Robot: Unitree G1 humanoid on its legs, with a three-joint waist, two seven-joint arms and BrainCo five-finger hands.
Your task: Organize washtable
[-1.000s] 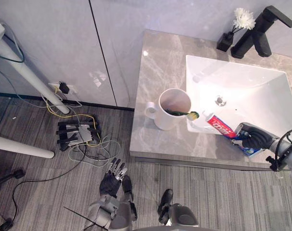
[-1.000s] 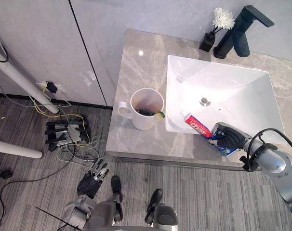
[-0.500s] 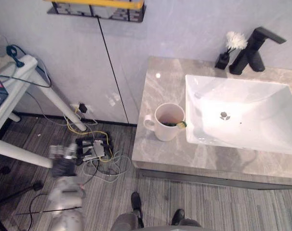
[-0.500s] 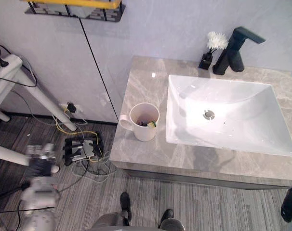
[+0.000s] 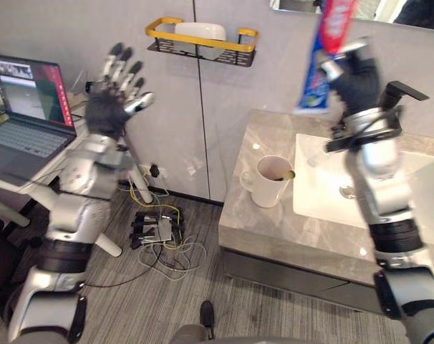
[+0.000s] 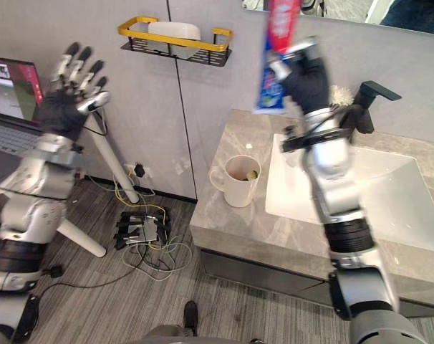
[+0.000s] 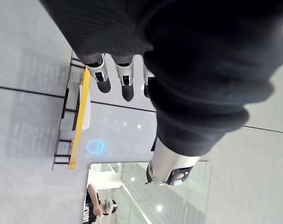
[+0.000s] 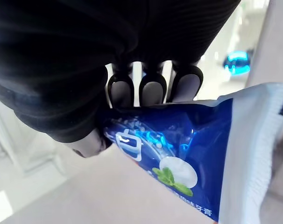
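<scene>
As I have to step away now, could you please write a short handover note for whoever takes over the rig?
Right hand: shut on the toothpaste tube, held high above the counter.
Left hand: open, raised off to the left, holding nothing.
Done: toothbrush is in the mug beside the sink.
Left: set the toothpaste tube down, probably in the mug or on the wall shelf.

One toothpaste tube [image 5: 324,54] in right hand [image 5: 354,80]; below it one mug [image 5: 267,186], one toothbrush [image 5: 289,174], one sink [image 5: 428,183]. One laptop [image 5: 20,115] beside left hand [image 5: 106,109].
</scene>
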